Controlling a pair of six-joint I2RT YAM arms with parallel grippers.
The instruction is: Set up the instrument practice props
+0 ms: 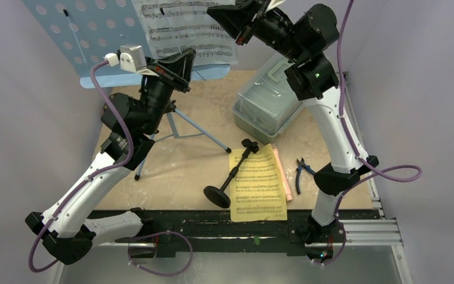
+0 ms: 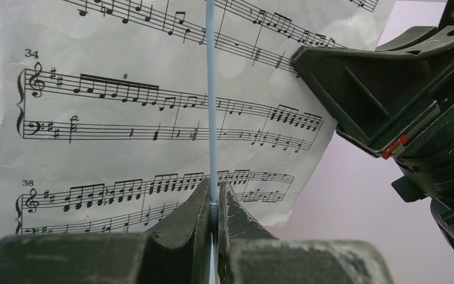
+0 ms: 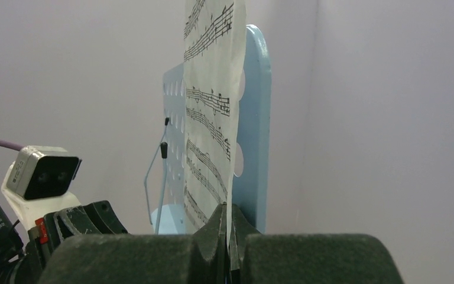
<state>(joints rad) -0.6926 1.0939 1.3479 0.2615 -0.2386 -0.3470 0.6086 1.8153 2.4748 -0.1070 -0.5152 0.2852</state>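
left gripper [image 2: 214, 198] clamped on upright retainer wire [image 2: 211, 89] | right gripper [image 3: 227, 216] pinched on white music sheet [image 3: 210, 118] edge | sheet set just behind wire

1. Cut off by the top edge overhead: upper parts of the music stand [image 1: 59, 35] and the white sheet [image 1: 183, 29].
2. Mostly buried under the yellow sheet [image 1: 258, 183]: an unidentified object [image 1: 279, 171], only a pink strip showing along the right side.
3. Hidden behind the left arm [image 1: 142, 112]: where the tripod legs meet.
4. Covered by the right arm [image 1: 331, 130]: far corner of the clear box [image 1: 266, 106].
5. Too small to tell: pliers [image 1: 300, 171], perhaps slightly spread.
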